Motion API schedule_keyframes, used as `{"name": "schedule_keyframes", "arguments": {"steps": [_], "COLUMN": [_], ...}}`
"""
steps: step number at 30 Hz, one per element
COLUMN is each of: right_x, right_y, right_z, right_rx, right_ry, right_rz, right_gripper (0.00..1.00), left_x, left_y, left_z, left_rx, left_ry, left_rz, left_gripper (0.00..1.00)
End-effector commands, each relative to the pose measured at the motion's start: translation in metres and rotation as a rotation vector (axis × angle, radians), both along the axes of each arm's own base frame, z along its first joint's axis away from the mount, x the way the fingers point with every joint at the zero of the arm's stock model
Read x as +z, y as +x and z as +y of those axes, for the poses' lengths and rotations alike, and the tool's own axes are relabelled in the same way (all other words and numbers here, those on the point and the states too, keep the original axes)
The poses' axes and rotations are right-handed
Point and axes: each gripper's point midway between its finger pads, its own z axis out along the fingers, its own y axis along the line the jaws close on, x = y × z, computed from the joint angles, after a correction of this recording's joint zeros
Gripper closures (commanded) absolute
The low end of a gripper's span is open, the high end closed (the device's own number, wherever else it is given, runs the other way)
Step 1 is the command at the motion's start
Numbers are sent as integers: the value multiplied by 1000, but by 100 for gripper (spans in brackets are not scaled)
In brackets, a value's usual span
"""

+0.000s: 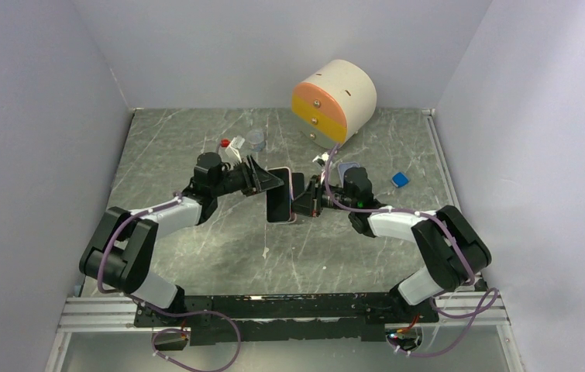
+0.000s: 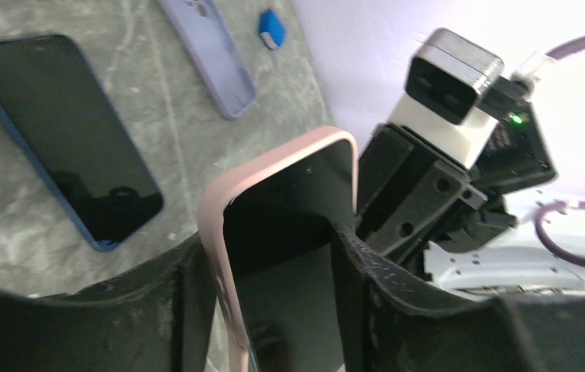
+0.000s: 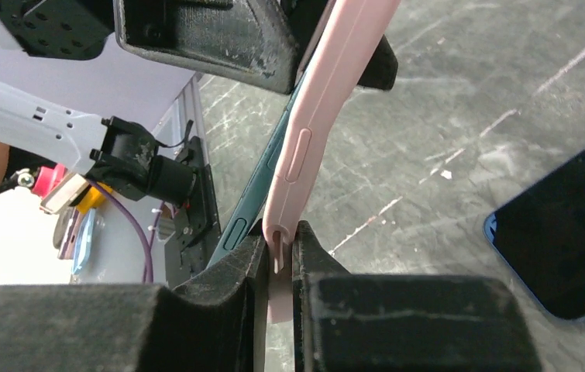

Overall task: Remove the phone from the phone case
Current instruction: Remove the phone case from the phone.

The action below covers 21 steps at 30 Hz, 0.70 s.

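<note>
- The right gripper (image 3: pixel 280 256) is clamped on the rim of the pink case (image 3: pixel 328 101).
- The left gripper (image 2: pixel 266 244) is spread apart, straddling the phone (image 2: pixel 289 201).
- Both are held above the middle of the table (image 1: pixel 219 256).
- The phone is best gripped by its sides and peeled leftward, with the case kept pinched.
- Open room is left on the near side; a blue block (image 2: pixel 64 132) lies far right.

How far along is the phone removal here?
Done: the cased phone is up in the air, off the surface. In hand: the right hand pinches the pink case by its edge, and the phone already gapes away from the case along one side; the left hand straddles it, grip unclear. Left: the phone is not fully free.
</note>
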Motion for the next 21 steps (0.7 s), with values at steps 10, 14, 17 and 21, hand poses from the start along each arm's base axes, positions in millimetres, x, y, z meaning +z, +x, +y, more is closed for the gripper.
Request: {"name": "schedule_keyframes", "arguments": {"steps": [10, 14, 17, 21], "right_x": [7, -4, -10, -15], "right_y": [32, 40, 46, 48], "right_z": [-2, -6, -10, -12], "right_rx": [-66, -105, -129, -139], "right_ry": [60, 49, 37, 27], "right_rz": [63, 124, 167, 190], "right_gripper": [100, 100, 100, 100], "left_x": [-28, -18, -15, -14], "left_y": [40, 40, 36, 32], "left_z": [22, 31, 39, 60], "left_rx": [193, 239, 277, 366], "left_ry": [212, 312, 426, 569], "left_rz": [12, -51, -89, -106], "left_gripper": [29, 26, 25, 24]}}
